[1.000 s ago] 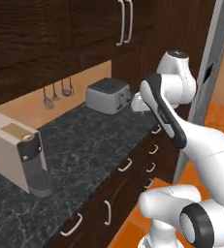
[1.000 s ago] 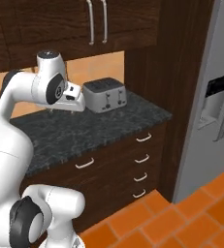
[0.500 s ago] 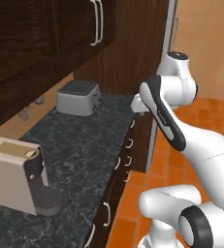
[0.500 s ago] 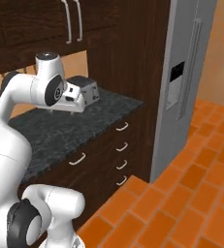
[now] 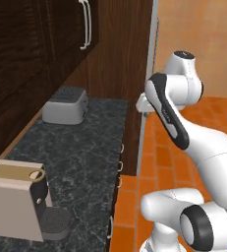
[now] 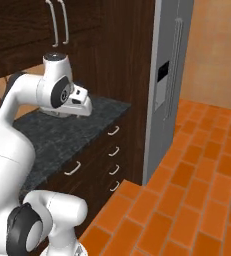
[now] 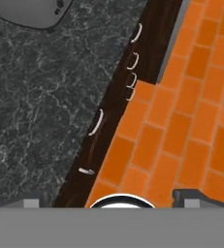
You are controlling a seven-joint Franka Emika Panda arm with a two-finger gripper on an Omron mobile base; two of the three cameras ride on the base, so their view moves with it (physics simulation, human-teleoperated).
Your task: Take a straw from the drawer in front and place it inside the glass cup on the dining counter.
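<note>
While the gripper (image 7: 111, 199) hangs spread wide and empty above the black speckled counter (image 7: 40, 97) edge, the drawers (image 6: 112, 150) stack vertically, shut, silvery handles (image 7: 96, 122) curved; the hand view looks straight down on orange brick floor (image 7: 181, 121); base views show toaster (image 5: 65, 105), coffee machine (image 5: 19, 199), steel fridge (image 6: 164, 85).

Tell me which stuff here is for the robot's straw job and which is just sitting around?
For the job:
- drawers under the counter; which one holds the straw cannot be told
- gripper, open and holding nothing

Just sitting around:
- toaster
- coffee machine
- black speckled counter
- fridge
- upper cabinets
</note>
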